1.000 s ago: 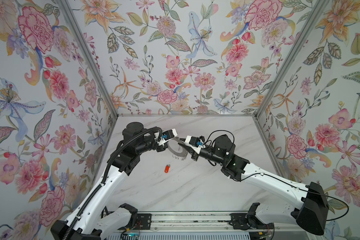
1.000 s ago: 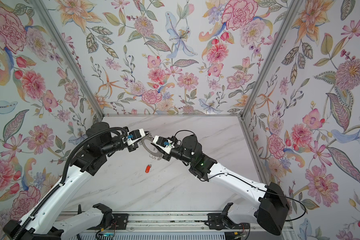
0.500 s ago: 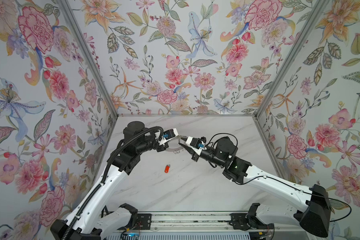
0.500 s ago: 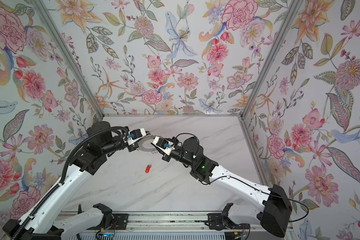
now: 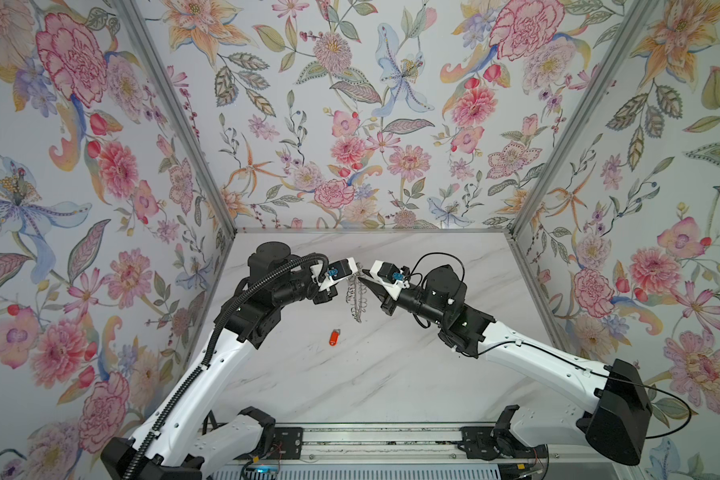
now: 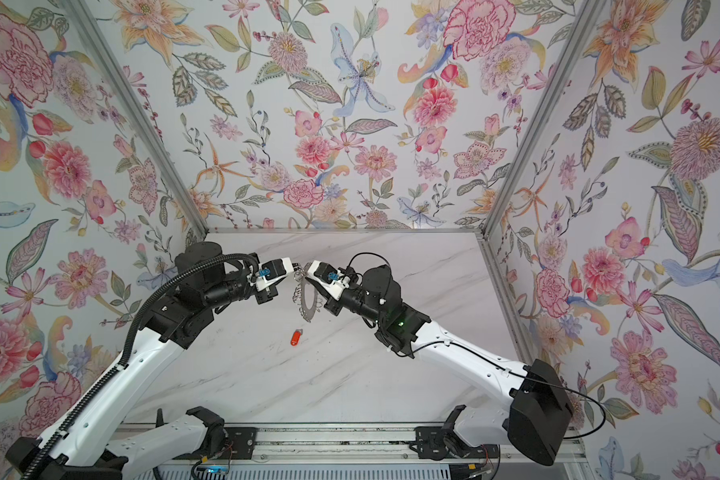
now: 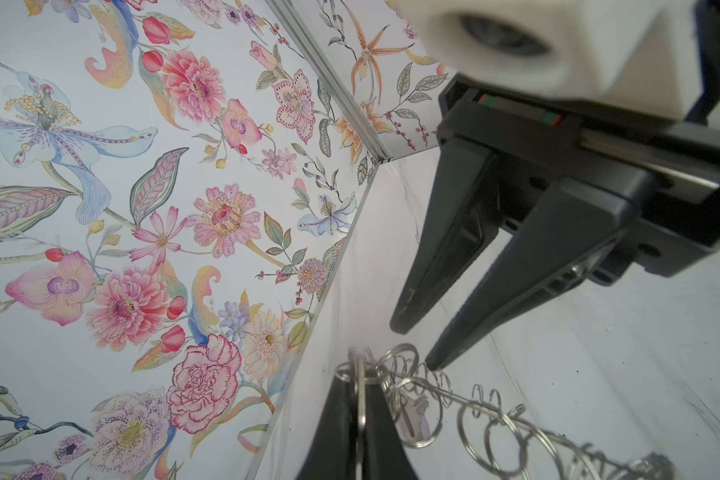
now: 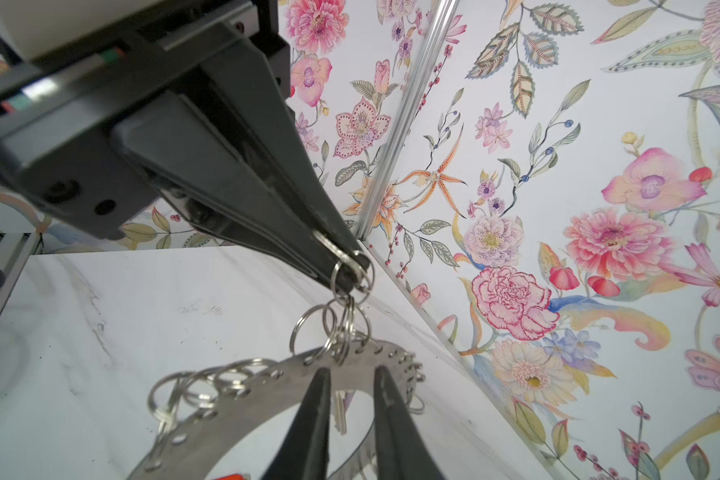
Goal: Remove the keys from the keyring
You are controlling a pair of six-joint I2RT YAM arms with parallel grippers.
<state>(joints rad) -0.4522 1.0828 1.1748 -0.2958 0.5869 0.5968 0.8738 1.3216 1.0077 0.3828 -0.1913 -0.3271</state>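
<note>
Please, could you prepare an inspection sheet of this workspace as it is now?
Surface: white marble-pattern table, faint marks.
Job's things: keyring hangs edge-on between the arms, small silver key on it; orange-red fob loose on the table.
Clutter: nothing seen.
End effectors: left end effector shut on a keyring loop; right end effector open beside the loops.
Cables: black conduit along left arm; thin cable looped at right wrist.
Surroundings: floral walls; front rail.
</note>
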